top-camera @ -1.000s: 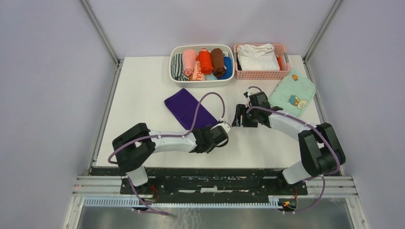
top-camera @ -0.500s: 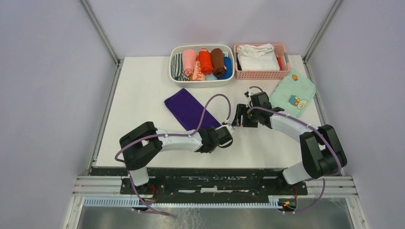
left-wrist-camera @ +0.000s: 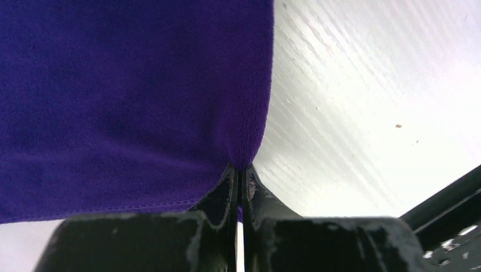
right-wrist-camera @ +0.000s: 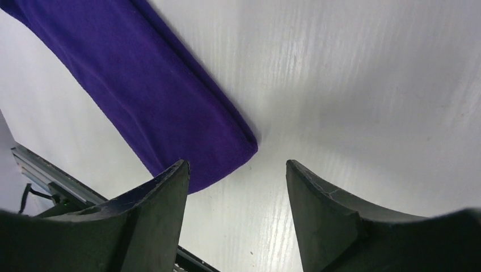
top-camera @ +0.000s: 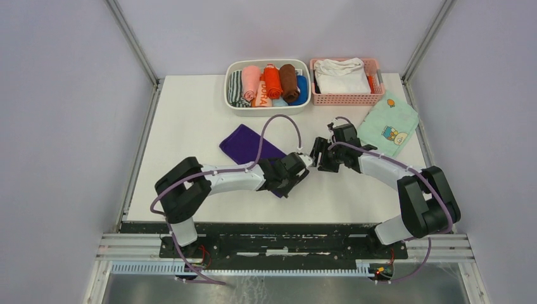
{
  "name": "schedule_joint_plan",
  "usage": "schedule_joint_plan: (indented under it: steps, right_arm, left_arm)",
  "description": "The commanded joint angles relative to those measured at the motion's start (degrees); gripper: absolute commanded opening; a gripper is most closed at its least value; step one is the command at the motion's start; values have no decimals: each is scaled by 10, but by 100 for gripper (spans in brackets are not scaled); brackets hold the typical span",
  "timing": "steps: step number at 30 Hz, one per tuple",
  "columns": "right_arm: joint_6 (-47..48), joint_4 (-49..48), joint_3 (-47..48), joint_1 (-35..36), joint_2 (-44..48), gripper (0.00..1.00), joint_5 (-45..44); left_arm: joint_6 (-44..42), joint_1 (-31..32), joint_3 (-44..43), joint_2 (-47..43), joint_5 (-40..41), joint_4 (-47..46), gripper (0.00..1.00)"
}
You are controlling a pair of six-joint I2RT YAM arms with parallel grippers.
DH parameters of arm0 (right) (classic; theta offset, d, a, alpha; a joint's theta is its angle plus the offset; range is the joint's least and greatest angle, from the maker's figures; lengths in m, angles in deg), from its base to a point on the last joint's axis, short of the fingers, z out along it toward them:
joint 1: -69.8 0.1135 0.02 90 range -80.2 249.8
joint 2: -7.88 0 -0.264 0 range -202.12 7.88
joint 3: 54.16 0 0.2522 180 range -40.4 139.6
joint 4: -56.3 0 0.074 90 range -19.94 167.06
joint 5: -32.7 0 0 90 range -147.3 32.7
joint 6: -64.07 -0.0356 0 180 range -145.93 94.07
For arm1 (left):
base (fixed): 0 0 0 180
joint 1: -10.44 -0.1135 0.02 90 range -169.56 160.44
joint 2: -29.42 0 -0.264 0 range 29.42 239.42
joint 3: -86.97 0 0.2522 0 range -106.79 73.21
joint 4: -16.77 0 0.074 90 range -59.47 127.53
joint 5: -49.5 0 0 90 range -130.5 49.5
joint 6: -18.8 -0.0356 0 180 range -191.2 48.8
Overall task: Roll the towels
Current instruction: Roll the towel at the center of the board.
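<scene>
Flat on the table (top-camera: pixel 190 126): the purple towel (top-camera: pixel 244 142). Pinched shut on its near corner with the left gripper (left-wrist-camera: pixel 239 170); right gripper (right-wrist-camera: pixel 237 165) gaping, empty, just beside. Likely starting the roll; next, needs that edge turned over

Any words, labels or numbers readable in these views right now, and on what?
"DORA": orange letters on a rolled white cloth in the white basket; small, and the rest of the word is hidden.
The mint-green cloth shows cartoon pictures; any lettering there is too small to read.
Both wrist views: none.
</scene>
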Motion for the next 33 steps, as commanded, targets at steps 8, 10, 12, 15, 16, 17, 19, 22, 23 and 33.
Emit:
schedule_joint_plan:
  steps: [8,10,12,15,16,17,19,22,23,33]
  right_arm:
    - [-120,-40,-6,9,-34,71,20]
    - [-137,-58,-7,13,-49,70,21]
    - [-153,-73,-4,18,-66,68,22]
    - [-161,-72,15,31,-91,65,17]
    - [-163,-69,22,35,-101,64,14]
    - [-165,-67,26,39,-108,63,10]
    - [-172,-62,32,44,-117,60,3]
    - [-176,-38,42,47,-118,51,-11]
    - [-177,-30,44,47,-115,47,-17]
    - [-189,85,108,51,-115,20,-54]
  left_arm:
    - [80,-73,55,-59,-153,-120,3]
    - [83,-78,62,-61,-158,-130,3]
    - [86,-81,66,-62,-161,-136,3]
    - [91,-87,77,-66,-171,-151,3]
    - [93,-89,80,-67,-171,-154,3]
    - [93,-89,81,-66,-172,-155,3]
    - [92,-89,82,-66,-171,-156,3]
    - [91,-89,85,-68,-166,-155,3]
    - [91,-88,87,-71,-163,-154,4]
    - [61,-30,82,-108,-8,-127,46]
